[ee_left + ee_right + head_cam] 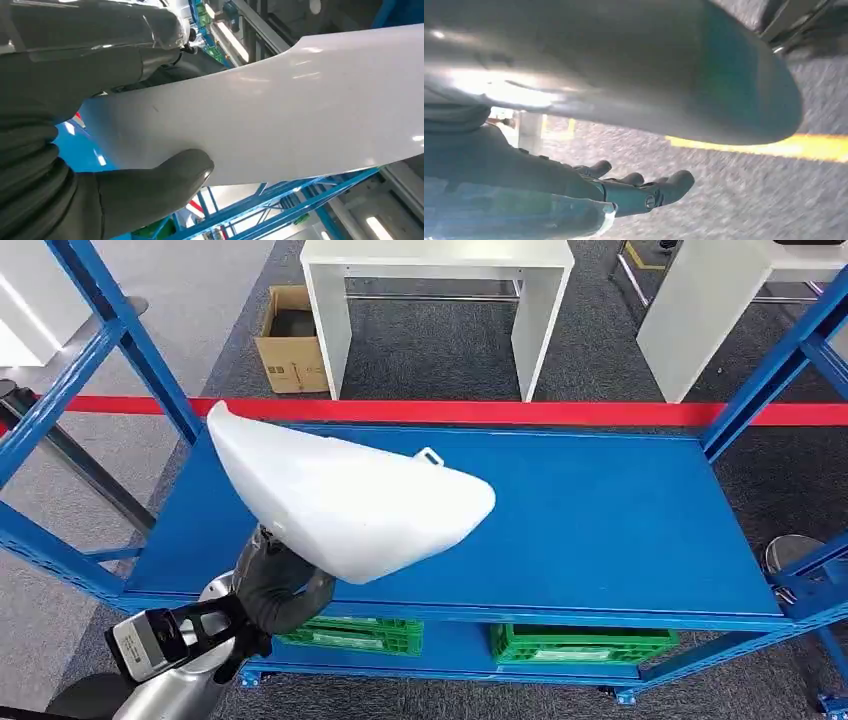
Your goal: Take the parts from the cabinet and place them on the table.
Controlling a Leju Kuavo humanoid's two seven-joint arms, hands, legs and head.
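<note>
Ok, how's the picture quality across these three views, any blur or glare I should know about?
Head view: sharp and evenly lit, though the white part is bright and shows little surface detail. Left wrist view: the part carries soft glare streaks, and the left hand is close and dark. Right wrist view: bright with glare and blurred, the floor smeared behind the right hand.

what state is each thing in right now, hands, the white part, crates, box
white part: lifted above the blue shelf, held at its near edge
left hand: grips the white part
right hand: holds nothing, fingers loosely extended, over grey floor
green crates: on the lower shelf
cardboard box: open-topped, on the floor
</note>
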